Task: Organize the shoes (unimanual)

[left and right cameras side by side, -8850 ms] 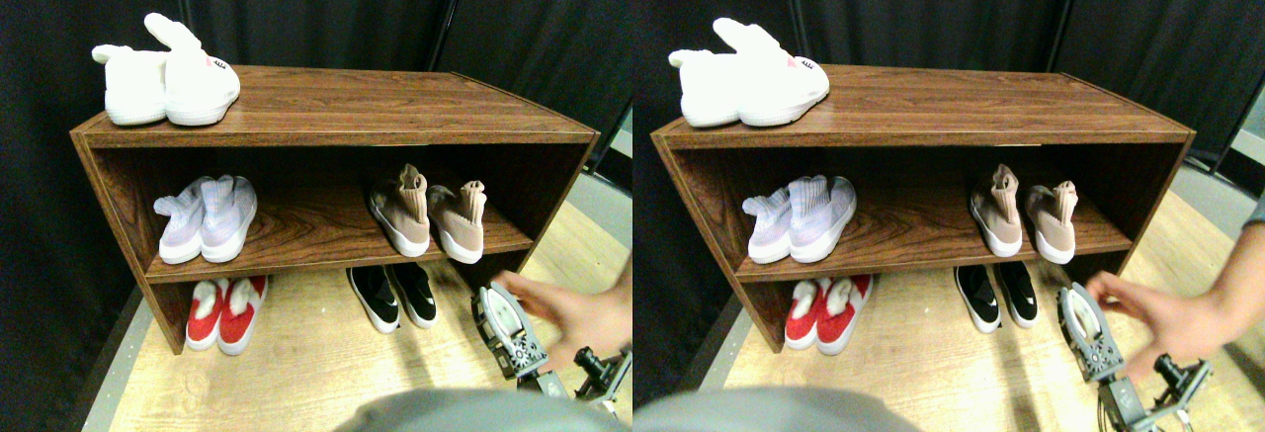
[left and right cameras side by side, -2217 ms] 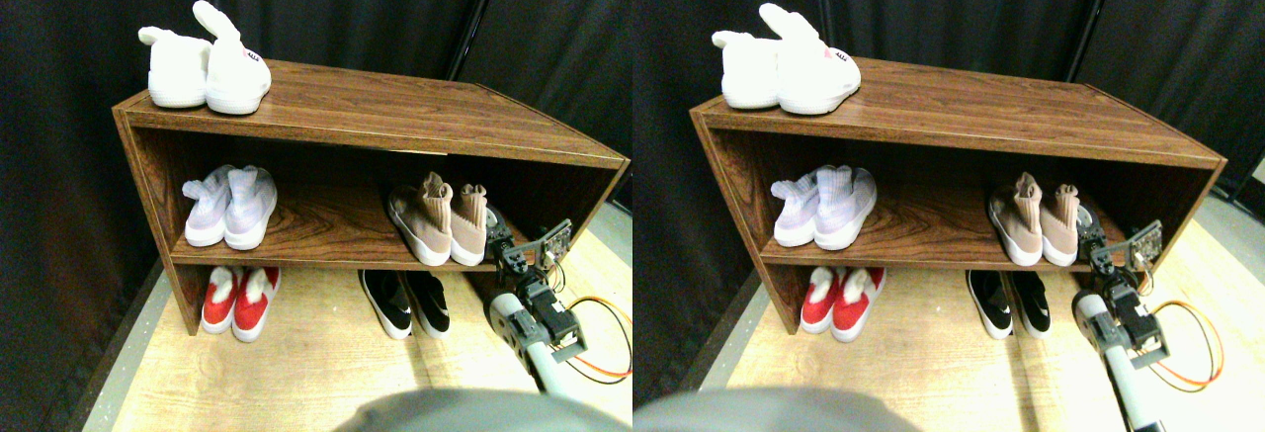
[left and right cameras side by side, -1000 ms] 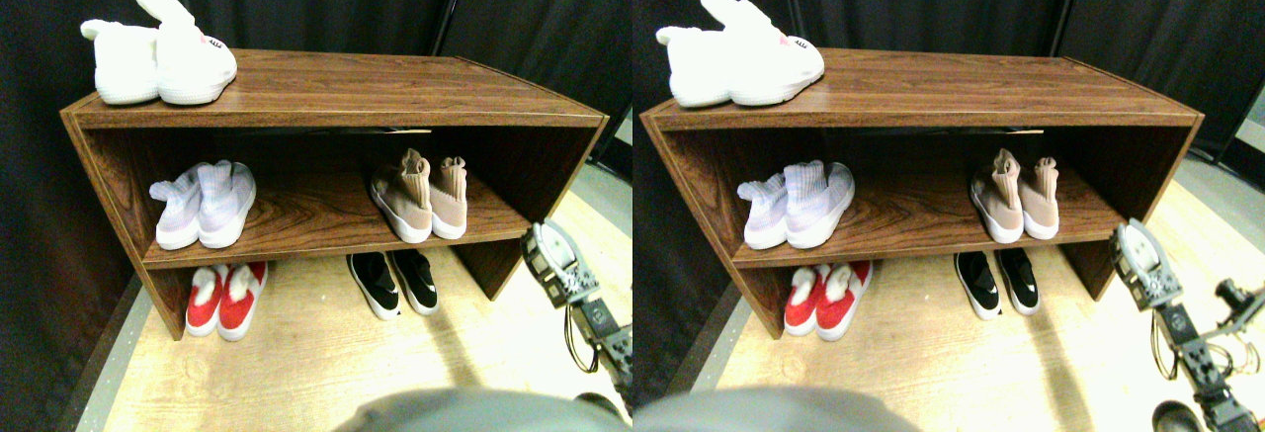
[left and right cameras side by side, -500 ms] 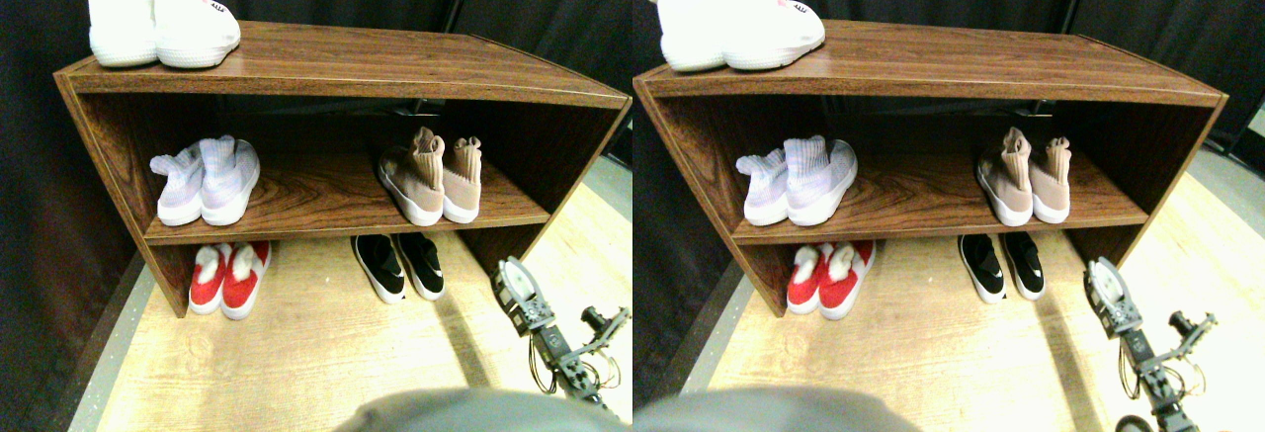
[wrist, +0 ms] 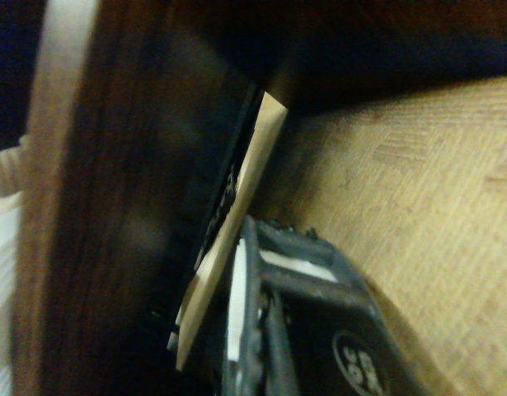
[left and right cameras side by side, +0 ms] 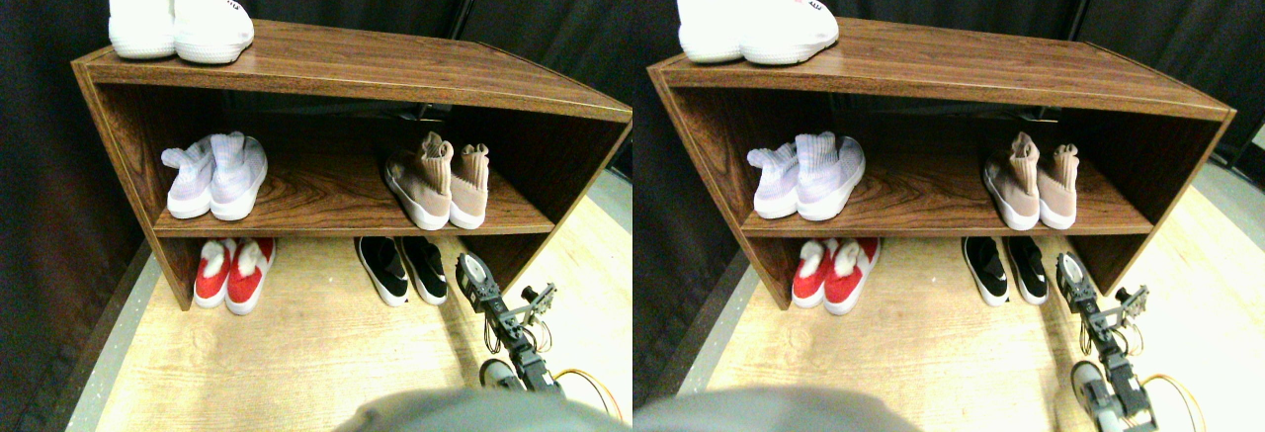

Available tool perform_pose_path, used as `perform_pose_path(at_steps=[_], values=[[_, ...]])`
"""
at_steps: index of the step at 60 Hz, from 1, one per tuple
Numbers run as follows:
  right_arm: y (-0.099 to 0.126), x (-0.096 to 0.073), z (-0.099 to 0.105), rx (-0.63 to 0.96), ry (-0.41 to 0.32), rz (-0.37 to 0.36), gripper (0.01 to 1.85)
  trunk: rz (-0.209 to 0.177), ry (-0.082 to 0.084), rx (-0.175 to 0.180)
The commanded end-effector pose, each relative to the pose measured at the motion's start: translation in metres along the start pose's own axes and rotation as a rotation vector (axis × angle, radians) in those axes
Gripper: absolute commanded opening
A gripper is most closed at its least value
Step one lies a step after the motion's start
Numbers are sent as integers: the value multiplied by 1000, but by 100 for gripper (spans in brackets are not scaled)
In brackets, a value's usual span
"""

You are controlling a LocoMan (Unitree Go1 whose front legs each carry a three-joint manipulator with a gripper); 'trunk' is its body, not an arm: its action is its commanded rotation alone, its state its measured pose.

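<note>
Stereo pair view: tan sneakers (left and right cameras side by side: 440,183) paired neatly on the middle board of the wooden rack (left and right cameras side by side: 346,61), toes forward, so seemingly already sorted. Black slip-ons (left and right cameras side by side: 400,268) together on the floor (left and right cameras side by side: 296,353) under that board. Right gripper (left and right cameras side by side: 472,282) low, just beside the black pair, probably for reaching them next; carrying nothing, opening impossible to tell.

Wrist view: close to the rack's board edge (wrist: 228,247), only the jaw frame visible, no shoe inside
</note>
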Motion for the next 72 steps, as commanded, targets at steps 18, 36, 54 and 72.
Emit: perform_pose_path(at_steps=[18,36,54,72], values=[[-3,31,13,-8,-67,-33,6,29,21,-25],[-11,36,1,-11,-12,-92,6,41,22,-31],[-16,37,-16,7,0,-123,6,59,24,-45],[-13,39,-26,8,31,-118,6,62,23,-52]])
